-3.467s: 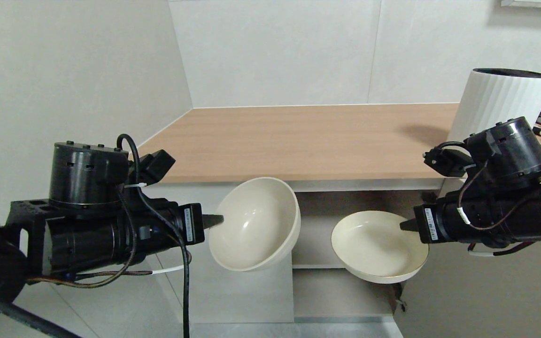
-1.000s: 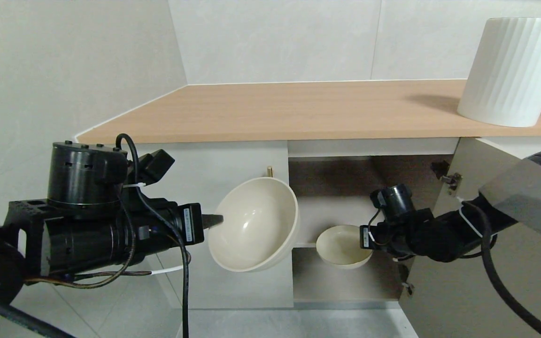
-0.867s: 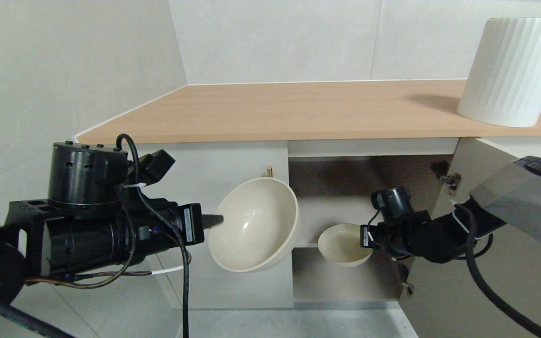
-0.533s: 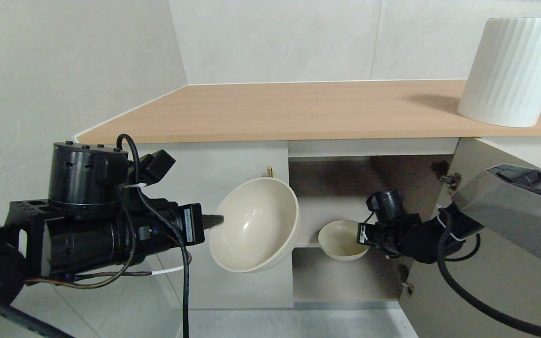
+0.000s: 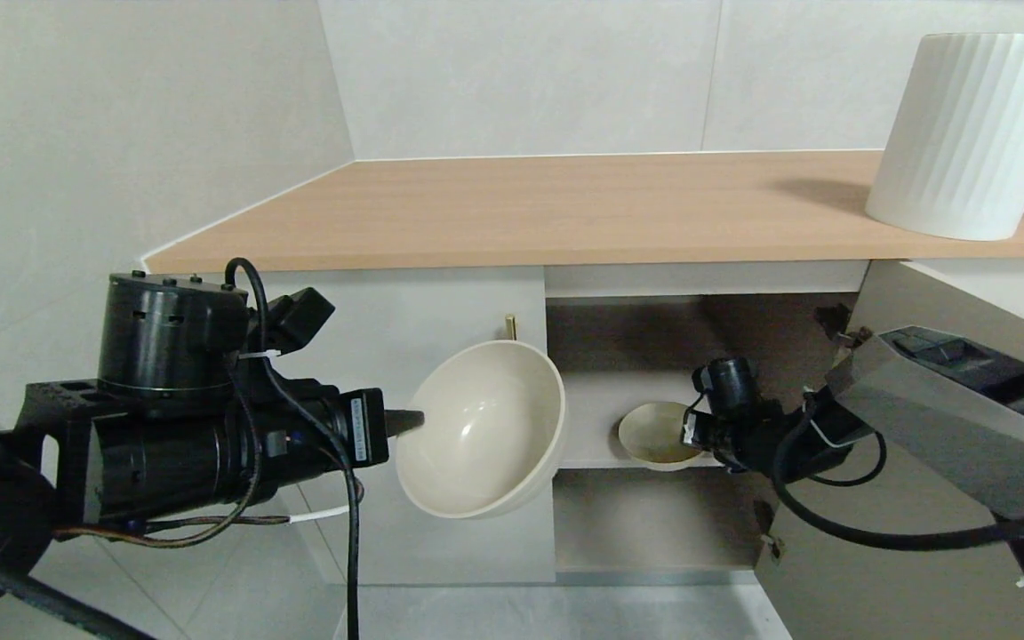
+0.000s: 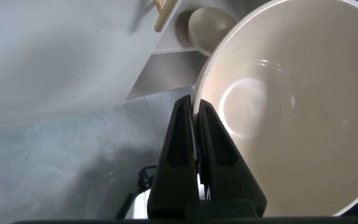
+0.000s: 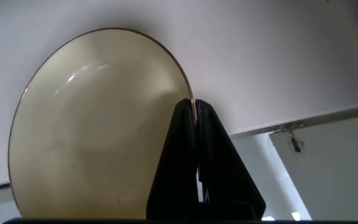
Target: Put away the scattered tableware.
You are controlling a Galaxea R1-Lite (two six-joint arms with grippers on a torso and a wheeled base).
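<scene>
My left gripper (image 5: 416,417) is shut on the rim of a large cream bowl (image 5: 481,429), held tilted in front of the closed left cabinet door. In the left wrist view the fingers (image 6: 194,134) pinch that bowl (image 6: 278,106) by its edge. My right gripper (image 5: 688,433) reaches into the open cabinet, shut on the rim of a shallow cream plate (image 5: 656,433) held just over the inner shelf (image 5: 596,418). The right wrist view shows the plate (image 7: 92,118) clamped at its edge by the right gripper (image 7: 194,109).
A wooden countertop (image 5: 565,209) runs above the cabinet, with a white ribbed cylinder (image 5: 974,133) at its right end. The cabinet's right door (image 5: 894,293) stands open. A brass knob (image 5: 509,325) sticks out of the closed left door. Grey floor lies below.
My right arm has pushed the plate deeper into the cabinet and down over the shelf. The left arm with its bowl stayed in place. Since 3.5 s ago the head view dropped.
</scene>
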